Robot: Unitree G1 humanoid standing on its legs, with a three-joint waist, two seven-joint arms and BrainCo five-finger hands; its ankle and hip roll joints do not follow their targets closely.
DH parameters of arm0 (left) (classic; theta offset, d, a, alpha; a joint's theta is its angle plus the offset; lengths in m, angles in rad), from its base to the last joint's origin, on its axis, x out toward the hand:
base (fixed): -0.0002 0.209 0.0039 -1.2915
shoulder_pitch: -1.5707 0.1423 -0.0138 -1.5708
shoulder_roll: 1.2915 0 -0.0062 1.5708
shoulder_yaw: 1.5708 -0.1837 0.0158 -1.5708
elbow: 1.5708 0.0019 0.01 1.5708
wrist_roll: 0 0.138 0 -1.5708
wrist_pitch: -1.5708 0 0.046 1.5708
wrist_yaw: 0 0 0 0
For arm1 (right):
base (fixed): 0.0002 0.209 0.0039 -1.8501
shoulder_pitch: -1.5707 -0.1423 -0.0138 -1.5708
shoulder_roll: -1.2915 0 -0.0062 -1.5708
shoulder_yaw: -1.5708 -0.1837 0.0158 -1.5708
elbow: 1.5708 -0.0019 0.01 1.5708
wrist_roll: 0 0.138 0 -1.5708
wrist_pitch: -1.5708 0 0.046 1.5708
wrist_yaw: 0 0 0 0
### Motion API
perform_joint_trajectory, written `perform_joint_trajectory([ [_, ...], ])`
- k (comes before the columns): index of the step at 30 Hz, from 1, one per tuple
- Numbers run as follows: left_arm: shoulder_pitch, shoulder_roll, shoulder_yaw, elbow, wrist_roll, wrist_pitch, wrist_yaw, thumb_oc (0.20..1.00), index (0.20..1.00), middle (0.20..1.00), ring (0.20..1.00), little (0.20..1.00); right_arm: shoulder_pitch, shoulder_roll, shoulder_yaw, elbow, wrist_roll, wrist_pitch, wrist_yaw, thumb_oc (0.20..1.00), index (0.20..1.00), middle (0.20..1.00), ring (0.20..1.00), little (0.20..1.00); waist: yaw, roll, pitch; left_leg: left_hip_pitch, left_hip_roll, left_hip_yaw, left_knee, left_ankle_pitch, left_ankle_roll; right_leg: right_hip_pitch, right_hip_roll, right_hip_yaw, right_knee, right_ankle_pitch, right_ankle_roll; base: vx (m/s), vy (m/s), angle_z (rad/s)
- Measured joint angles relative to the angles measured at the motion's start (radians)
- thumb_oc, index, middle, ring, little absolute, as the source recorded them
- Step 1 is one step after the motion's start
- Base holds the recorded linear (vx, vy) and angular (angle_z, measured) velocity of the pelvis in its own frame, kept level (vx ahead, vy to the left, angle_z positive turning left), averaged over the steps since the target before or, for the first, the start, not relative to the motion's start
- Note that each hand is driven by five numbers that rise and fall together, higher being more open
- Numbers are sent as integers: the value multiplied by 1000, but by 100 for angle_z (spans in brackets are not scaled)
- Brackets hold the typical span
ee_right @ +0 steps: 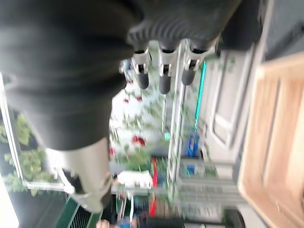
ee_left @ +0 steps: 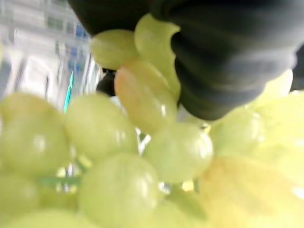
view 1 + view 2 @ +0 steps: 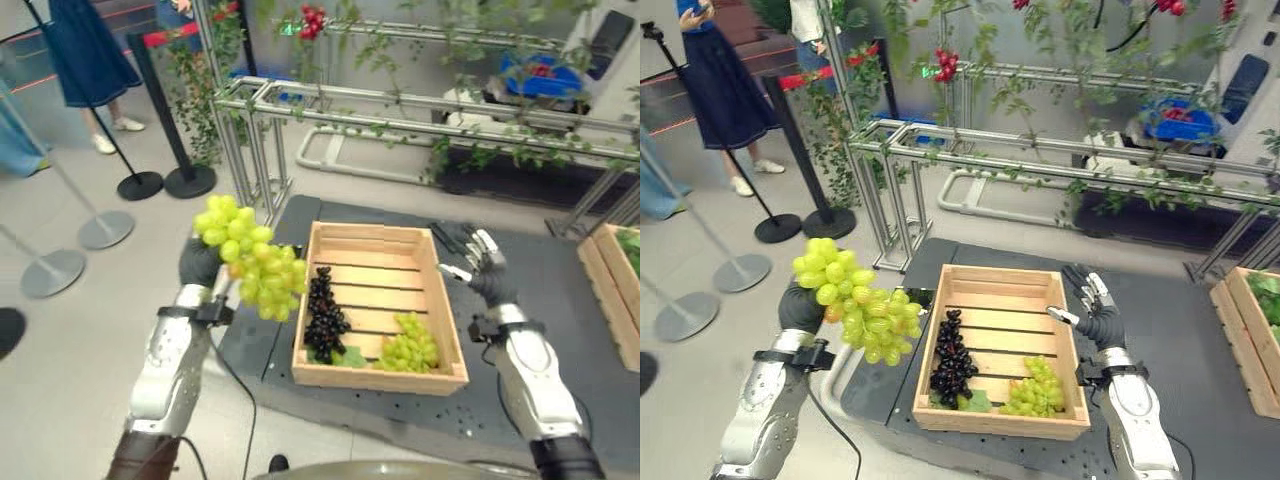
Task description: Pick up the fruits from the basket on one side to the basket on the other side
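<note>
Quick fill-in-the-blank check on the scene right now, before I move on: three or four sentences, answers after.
1. The left hand holds a bunch of ____ grapes up in the air, to the left of the wooden crate.
2. Inside the crate, the dark grapes lie to the ____ of the small green bunch.
3. The right hand, holding nothing, has its fingers ____.

Missing words: green; left; open

Crate [image 3: 452, 318] centre w/ grapes [image 3: 325, 315] inside, left hand [image 3: 200, 262] beside.
</note>
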Motion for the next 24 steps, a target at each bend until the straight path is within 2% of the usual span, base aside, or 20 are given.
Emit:
perform_joint_trajectory([
  [1, -14, -9, 7, 11, 7, -3, 12, 200, 200, 200, 200, 200, 8, 6, 5, -1, -1, -2, -1, 1000, 1000, 1000, 1000, 1000, 14, 3, 12, -22, -25, -74, 22, -4, 8, -9, -6, 55, 93, -45, 4, -63, -29, 141],
  [2, -35, -24, 1, 21, 12, -2, 19, 200, 200, 200, 200, 200, 27, 5, 5, -1, -2, -3, -1, 1000, 1000, 1000, 1000, 1000, -20, 16, 18, -37, -9, -161, 42, -6, 16, -13, 46, 164, 148, -92, -8, -53, -62, 216],
  [3, -37, -4, 2, 6, 21, -18, 24, 200, 200, 200, 200, 200, 40, 9, 16, -3, -3, -1, 2, 1000, 1000, 1000, 1000, 1000, -19, 24, 22, -70, -3, -231, 45, 21, 7, -26, 152, 310, 158, -141, -4, -23, -58, 196],
  [4, -45, -1, 7, 10, 29, -22, 26, 200, 200, 200, 200, 200, 36, 10, 14, -10, -3, -2, 1, 1000, 1000, 1000, 1000, 1000, -11, 28, 25, -100, 0, -289, 66, 20, -5, -33, 216, 398, 141, -163, -27, -5, -78, 176],
  [5, -58, 0, 5, 14, 35, -20, 30, 200, 200, 200, 200, 200, 45, 11, 5, -25, -3, -3, 0, 1000, 1000, 1000, 1000, 1000, -29, 18, 19, -126, -18, -351, 85, 25, -16, -15, 246, 417, 64, -150, -49, -65, -179, 189],
  [6, -51, -6, -1, 18, 40, -21, 33, 200, 200, 200, 200, 200, 40, -4, -5, -30, -2, -6, 1, 1000, 1000, 1000, 1000, 1000, -22, 20, 20, -138, -63, -375, 75, 43, -11, 25, 246, 360, 5, -118, -144, -93, -175, 195],
  [7, -44, -9, -3, 19, 42, -21, 32, 200, 200, 200, 200, 200, 39, -9, -9, -28, -2, -6, -2, 1000, 1000, 1000, 1000, 1000, -16, 28, 19, -144, -66, -382, 64, 43, 1, 33, 253, 340, 8, -129, -147, -234, -243, 204],
  [9, -19, -7, 13, 6, 57, -24, 39, 200, 200, 200, 200, 200, 25, -13, -4, -25, 1, -5, 0, 1000, 1000, 1000, 1000, 1000, 39, 48, 14, -152, -52, -398, 58, 57, -14, 35, 255, 256, 16, -155, -153, -214, -176, 125],
  [10, -3, -4, 28, 2, 64, -25, 42, 200, 200, 200, 200, 200, -1, -17, 4, -25, 15, -6, -3, 1000, 1000, 1000, 1000, 1000, 77, 59, 18, -165, -54, -431, 56, 90, -52, 46, 268, 212, 18, -156, -162, -125, -116, 102],
  [12, 8, -7, 35, -1, 72, -24, 52, 200, 200, 200, 200, 200, -22, -14, 9, -19, 20, -6, -1, 1000, 1000, 1000, 1000, 1000, 72, 56, 20, -179, -51, -433, 66, 86, -47, 51, 265, 186, 7, -166, -175, -157, -75, 104],
  [14, 18, 0, 38, 1, 76, -24, 57, 200, 200, 200, 200, 200, -63, -17, 26, -26, 41, -8, -2, 1000, 1000, 1000, 1000, 1000, 106, 57, 22, -199, -52, -458, 76, 86, -62, 47, 277, 160, 17, -187, -184, -357, 5, 81],
  [15, 23, -2, 34, 3, 77, -25, 59, 200, 200, 200, 200, 200, -71, -16, 30, -25, 43, -9, -2, 1000, 1000, 1000, 1000, 1000, 129, 69, 20, -216, -59, -457, 78, 117, -78, 61, 298, 138, 32, -186, -187, -522, 54, 163],
  [16, 7, -17, 18, 11, 78, -23, 59, 200, 200, 200, 200, 200, -72, -31, 25, -39, 56, -11, -10, 1000, 1000, 1000, 1000, 1000, 61, 64, 21, -239, -79, -397, 66, 182, -81, 80, 279, 75, 0, -186, -197, -290, 51, 183],
  [17, 9, -7, 3, 5, 78, -26, 62, 200, 200, 200, 200, 200, -89, -43, 28, -57, 56, -13, -20, 1000, 1000, 1000, 1000, 1000, 68, 90, 28, -240, -42, -247, -2, 155, 22, 85, 293, 22, 12, -184, -202, -289, 46, 186],
  [18, 6, 6, 5, 3, 78, -24, 62, 200, 200, 200, 200, 200, -99, -28, 29, -61, 56, -14, -29, 1000, 1000, 1000, 1000, 1000, 70, 56, 35, -250, -22, -100, 16, 61, -23, 78, 264, 13, -2, -179, -212, -225, 40, 106],
  [19, -4, 31, 2, 7, 77, -25, 65, 200, 200, 200, 200, 200, -128, -15, 39, -63, 56, -17, -34, 1000, 1000, 1000, 1000, 1000, 86, 6, 54, -298, -23, -23, 123, 52, -20, 69, 215, -7, -8, -175, -215, -159, 30, 64],
  [20, -3, 36, 1, 8, 77, -24, 63, 200, 200, 200, 200, 200, -135, -15, 42, -69, 56, -17, -34, 1000, 1000, 1000, 1000, 1000, 94, -3, 57, -315, -23, -17, 188, 45, -29, 70, 198, -28, -13, -171, -212, -247, 41, 95],
  [21, -2, 31, -2, 9, 78, -24, 60, 200, 200, 200, 200, 200, -126, -16, 40, -94, 56, -18, -38, 1000, 1000, 1000, 1000, 1000, 84, -7, 60, -328, -19, -22, 297, 24, -57, 94, 180, -68, -29, -165, -202, -109, 20, 88],
  [23, -2, 25, -3, 5, 77, -26, 57, 200, 200, 200, 200, 200, -123, -17, 46, -97, 56, -24, -42, 1000, 1000, 1000, 1000, 1000, 80, -1, 57, -305, -15, -25, 366, -5, -47, 123, 162, -120, -34, -169, -191, -48, 19, 105],
  [24, -5, 24, -7, -8, 77, -31, 55, 200, 200, 200, 200, 200, -115, -21, 47, -104, 57, -26, -43, 1000, 1000, 1000, 1000, 1000, 63, 17, 41, -260, -10, -27, 382, -16, -30, 137, 164, -153, -29, -174, -181, -22, 89, 106],
])
